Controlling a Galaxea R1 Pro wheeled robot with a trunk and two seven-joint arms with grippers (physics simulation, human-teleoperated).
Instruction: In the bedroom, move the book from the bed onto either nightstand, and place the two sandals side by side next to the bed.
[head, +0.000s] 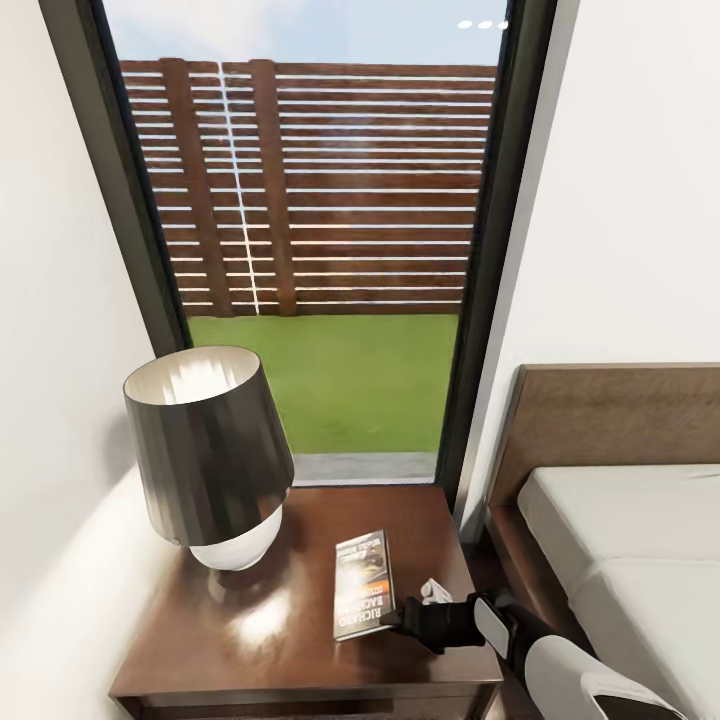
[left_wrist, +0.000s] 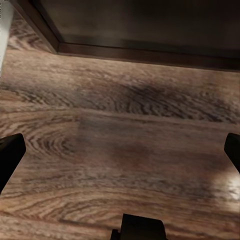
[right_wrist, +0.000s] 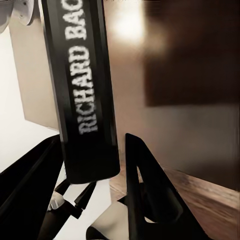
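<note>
Just past my right gripper (head: 395, 615), black with a white arm behind it, I see the book (head: 362, 584): dark grey cover, an orange band, white lettering. In the right wrist view its spine (right_wrist: 85, 90) is black with white letters. Under it, the nightstand (head: 300, 640) is glossy reddish-brown. Further off, the lamp (head: 212, 455) has a dark grey shade over a white base. Beside my gripper, the bed (head: 640, 540) is pale grey-white with a brown headboard. Below my left gripper (left_wrist: 120, 155), the floor (left_wrist: 120, 145) is brown wood grain.

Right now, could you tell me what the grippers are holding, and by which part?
The right gripper holds the book by its near end; the left gripper holds nothing.
</note>
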